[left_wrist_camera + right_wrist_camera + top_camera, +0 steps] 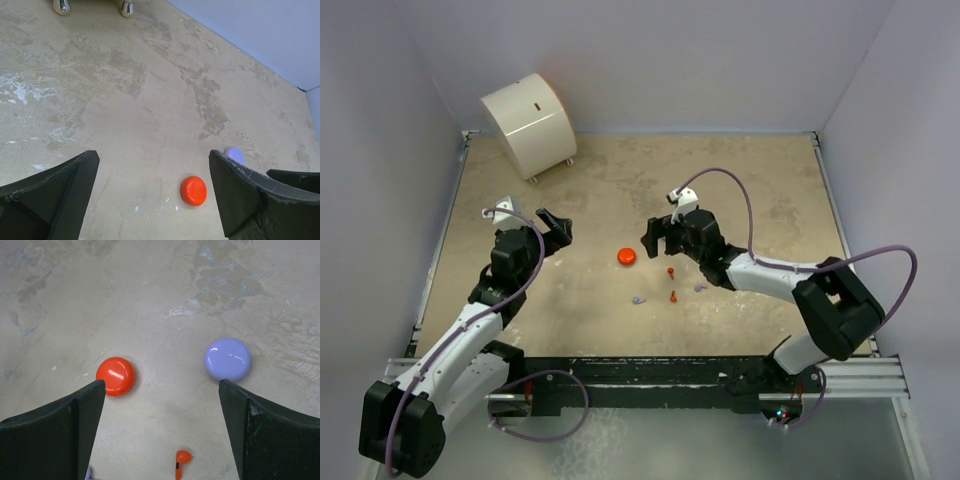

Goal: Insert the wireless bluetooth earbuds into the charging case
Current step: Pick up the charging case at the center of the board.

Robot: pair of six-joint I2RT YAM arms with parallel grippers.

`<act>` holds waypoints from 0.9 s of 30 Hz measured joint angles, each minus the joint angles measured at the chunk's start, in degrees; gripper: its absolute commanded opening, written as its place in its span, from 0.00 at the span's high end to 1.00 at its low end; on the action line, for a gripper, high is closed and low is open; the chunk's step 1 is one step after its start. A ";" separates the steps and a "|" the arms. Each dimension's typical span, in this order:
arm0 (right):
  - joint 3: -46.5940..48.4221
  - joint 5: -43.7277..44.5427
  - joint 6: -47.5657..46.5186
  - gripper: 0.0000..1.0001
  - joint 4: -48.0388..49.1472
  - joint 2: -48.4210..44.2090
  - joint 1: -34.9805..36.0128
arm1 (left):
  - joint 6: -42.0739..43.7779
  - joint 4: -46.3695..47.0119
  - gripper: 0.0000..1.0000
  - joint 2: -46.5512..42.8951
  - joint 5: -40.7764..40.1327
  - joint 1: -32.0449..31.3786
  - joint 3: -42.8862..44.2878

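Two round charging cases lie on the table with lids down: a red-orange case [626,256] [115,375] [193,190] and a lilac case [227,359] [234,154]. In the top view the right gripper hides the lilac one. Two red-orange earbuds [670,271] [673,296] and two lilac earbuds [638,299] [700,287] lie loose nearer the arms. One red-orange earbud [181,462] shows between the right fingers' lower ends. My right gripper [660,238] [162,385] hovers open over the cases, holding nothing. My left gripper [556,228] [154,157] is open and empty, left of the red-orange case.
A large white cylinder [528,122] on small metal feet [126,7] stands at the back left corner. Grey walls close the table on three sides. The table top [750,200] is mottled beige.
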 measured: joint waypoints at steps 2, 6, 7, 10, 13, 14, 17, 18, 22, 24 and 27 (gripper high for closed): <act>1.53 1.18 0.85 0.03 -0.31 1.22 0.00 | -0.31 0.13 0.10 0.00 0.04 -0.13 -0.07; 6.60 4.85 2.40 0.03 -2.14 4.66 -0.09 | -0.44 0.37 0.10 0.00 0.44 -0.24 -0.63; 7.58 5.42 2.62 0.03 -2.60 5.49 -0.09 | -0.44 0.37 0.10 0.02 0.55 -0.24 -0.79; 10.21 7.56 3.58 0.03 -4.09 8.92 -0.09 | -0.44 0.37 0.10 0.17 0.83 -0.24 -0.90; 11.50 8.66 4.59 0.02 -5.44 11.91 -0.13 | -0.42 0.35 0.10 0.22 1.01 -0.26 -0.90; 11.52 9.11 4.90 0.02 -5.90 12.66 -0.26 | -0.42 0.37 0.10 0.22 1.03 -0.24 -0.90; 11.52 9.62 5.77 0.02 -7.19 13.84 -0.79 | -0.42 0.33 0.10 0.22 1.03 -0.26 -0.90; 11.52 9.77 5.99 0.02 -7.39 13.92 -1.05 | -0.42 0.35 0.10 0.22 1.03 -0.26 -0.90; 11.52 9.81 6.38 0.02 -7.52 13.97 -2.86 | -0.42 0.35 0.10 0.24 1.03 -0.26 -0.90; 11.52 9.79 6.45 0.02 -7.39 14.21 -3.54 | -0.42 0.35 0.10 0.33 1.03 -0.26 -0.90; 11.52 9.51 6.58 0.02 -6.64 15.37 -4.17 | -0.42 0.35 0.10 0.57 1.03 -0.26 -0.90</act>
